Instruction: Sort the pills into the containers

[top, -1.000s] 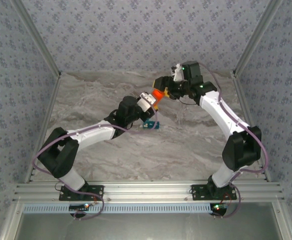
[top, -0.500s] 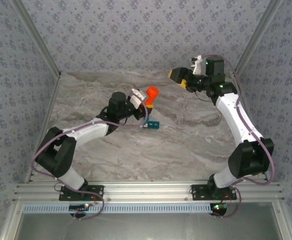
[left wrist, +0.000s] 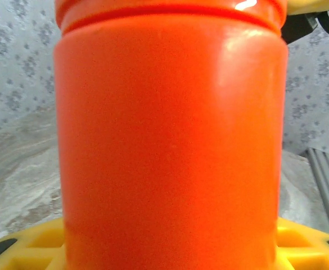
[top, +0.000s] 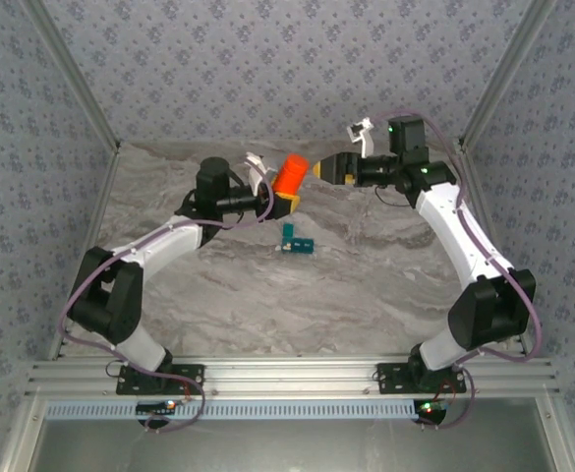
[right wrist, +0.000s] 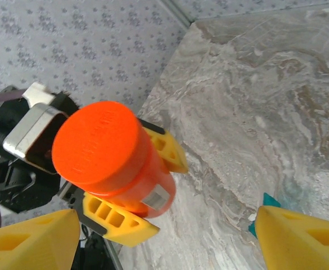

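Left tool point(top: 281, 197) grips the bottle point(top: 290, 175) mid-body, lifted over the far bench point(top: 366, 285). It's stiff, slick plastic and likely light, so take the cap point(right wrist: 95, 145) by its rim. Teal box point(top: 295, 243) sits on the bench just nearer, small and light, probably slides if nudged. Right tool point(top: 324, 169) is wide and empty, just right of the cap, with nothing between.

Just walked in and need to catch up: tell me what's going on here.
The left gripper holds an orange bottle up off the table, its cap on. The right gripper is open, pointed at the cap from close by, not touching it. The teal pill box lies on the table below, with nothing handling it.
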### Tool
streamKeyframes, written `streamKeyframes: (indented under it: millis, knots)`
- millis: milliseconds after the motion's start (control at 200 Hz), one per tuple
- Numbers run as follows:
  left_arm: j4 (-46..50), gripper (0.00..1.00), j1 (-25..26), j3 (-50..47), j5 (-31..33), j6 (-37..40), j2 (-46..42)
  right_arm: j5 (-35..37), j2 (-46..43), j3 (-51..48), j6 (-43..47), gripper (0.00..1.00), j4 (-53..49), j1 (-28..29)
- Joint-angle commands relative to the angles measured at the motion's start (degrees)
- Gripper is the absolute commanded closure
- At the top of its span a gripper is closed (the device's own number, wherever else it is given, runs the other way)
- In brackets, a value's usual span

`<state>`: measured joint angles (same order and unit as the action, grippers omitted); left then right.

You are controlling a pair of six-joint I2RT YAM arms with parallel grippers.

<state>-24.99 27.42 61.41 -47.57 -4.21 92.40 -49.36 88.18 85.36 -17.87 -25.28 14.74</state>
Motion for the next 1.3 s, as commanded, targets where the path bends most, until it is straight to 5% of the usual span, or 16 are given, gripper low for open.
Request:
streamKeyframes:
  millis: [0,640,1079,1294]
  knots:
    - [1.0,1.00,0.1,2.4,-5.0,-1.5,1.2,-1.6,1.6,3.3,2.8,0.18,-2.0,1.5]
    - [1.9,1.00,0.7,3.1,-6.7,-1.9,2.2,-1.6,5.4,6.5,0.7,0.29,-0.5,4.7]
    - [2.4,1.00,0.9,3.8,-6.9,-1.9,2.4,-2.3,6.3,6.8,-0.4,0.64,-0.5,5.7]
    - [4.3,1.00,3.1,2.5,3.1,2.5,0.0,4.5,6.9,5.5,-6.2,0.66,-0.3,7.1]
